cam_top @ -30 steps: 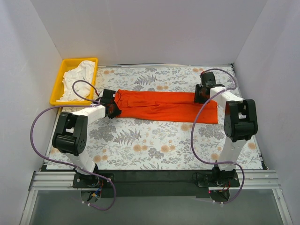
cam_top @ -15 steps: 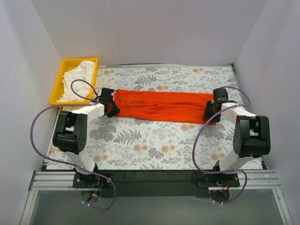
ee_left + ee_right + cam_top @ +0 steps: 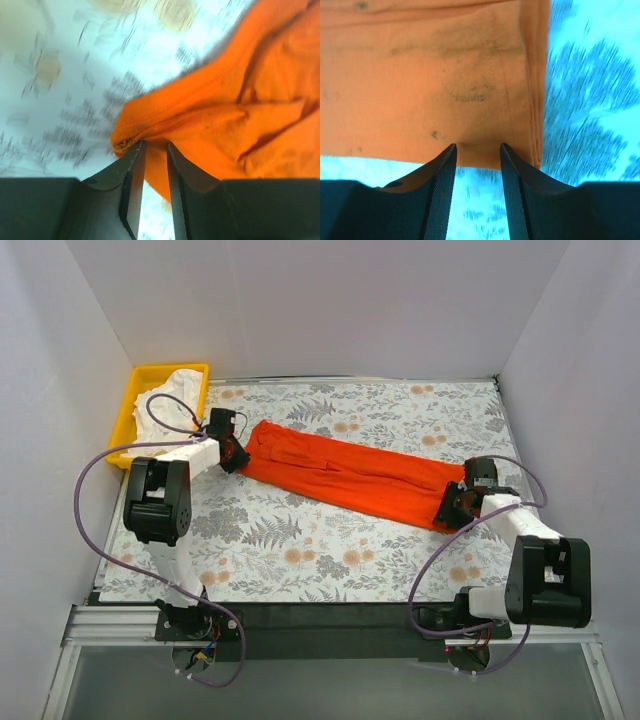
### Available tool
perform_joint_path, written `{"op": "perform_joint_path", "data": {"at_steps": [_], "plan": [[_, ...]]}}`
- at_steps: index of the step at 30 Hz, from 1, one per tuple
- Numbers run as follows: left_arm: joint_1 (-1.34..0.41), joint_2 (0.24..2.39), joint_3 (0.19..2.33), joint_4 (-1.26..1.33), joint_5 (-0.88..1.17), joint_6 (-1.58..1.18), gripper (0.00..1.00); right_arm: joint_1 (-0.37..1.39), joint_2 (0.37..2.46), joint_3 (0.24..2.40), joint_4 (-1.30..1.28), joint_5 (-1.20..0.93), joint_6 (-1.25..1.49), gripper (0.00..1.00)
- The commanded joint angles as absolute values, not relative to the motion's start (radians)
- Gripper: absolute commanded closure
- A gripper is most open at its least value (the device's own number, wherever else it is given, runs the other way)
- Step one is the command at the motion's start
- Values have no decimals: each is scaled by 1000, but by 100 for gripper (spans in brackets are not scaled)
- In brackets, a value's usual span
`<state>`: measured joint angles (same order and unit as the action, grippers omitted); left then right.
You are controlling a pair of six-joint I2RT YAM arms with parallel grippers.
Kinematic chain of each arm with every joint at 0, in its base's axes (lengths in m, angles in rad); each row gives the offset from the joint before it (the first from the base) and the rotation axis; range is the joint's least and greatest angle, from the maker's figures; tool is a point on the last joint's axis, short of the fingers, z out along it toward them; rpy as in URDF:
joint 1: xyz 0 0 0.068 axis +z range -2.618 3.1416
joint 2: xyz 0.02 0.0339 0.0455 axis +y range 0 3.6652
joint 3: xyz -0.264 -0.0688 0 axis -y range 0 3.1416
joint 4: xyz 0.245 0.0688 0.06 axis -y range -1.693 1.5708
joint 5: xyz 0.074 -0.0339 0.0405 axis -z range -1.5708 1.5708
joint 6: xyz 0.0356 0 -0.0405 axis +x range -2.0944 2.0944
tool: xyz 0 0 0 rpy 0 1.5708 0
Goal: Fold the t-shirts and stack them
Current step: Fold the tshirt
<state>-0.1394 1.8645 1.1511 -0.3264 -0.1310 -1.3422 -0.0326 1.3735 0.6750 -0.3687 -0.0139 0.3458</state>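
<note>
Soft fabric drawn into a long narrow band, the orange-red t-shirt (image 3: 350, 472) lies slantwise on the counter (image 3: 300, 540), from far left to near right. Its lengthwise folds look done. The crosswise folds that would make a compact packet are, by my judgement, not yet made.

The left claw (image 3: 156, 145) is slightly open over a bunched corner at the shirt's far-left end. The right claw (image 3: 477, 146) stands at the near-right hem with its fingers apart and the hem edge between them. Whether it pinches the cloth I cannot tell.

The white t-shirt (image 3: 170, 405) sits crumpled in the yellow tray (image 3: 125, 420) at the far left, unfolded, so nothing is stacked. Purple cables loop beside both arms. The left one hangs near the tray and could snag a reach for the white shirt.
</note>
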Motion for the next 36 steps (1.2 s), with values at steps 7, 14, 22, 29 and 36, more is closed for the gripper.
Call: {"op": "perform_joint_path", "data": {"at_steps": [7,14,22,29,36], "plan": [[-115,2026,1440,-357,-129,-1289,67,208,1171,664,-712,-195,442,56],[-147,1876,1439,-364,-136,-1301,56,297,1187,820,-701,-111,279,55],[-276,1724,1244,-361,-126,-1391,70,413,1317,861,-629,-43,250,65],[-344,1804,1216,-341,-124,-1420,78,460,1400,845,-591,-12,247,65],[-344,1920,1244,-325,-124,-1416,80,502,1437,772,-569,25,271,65]]}}
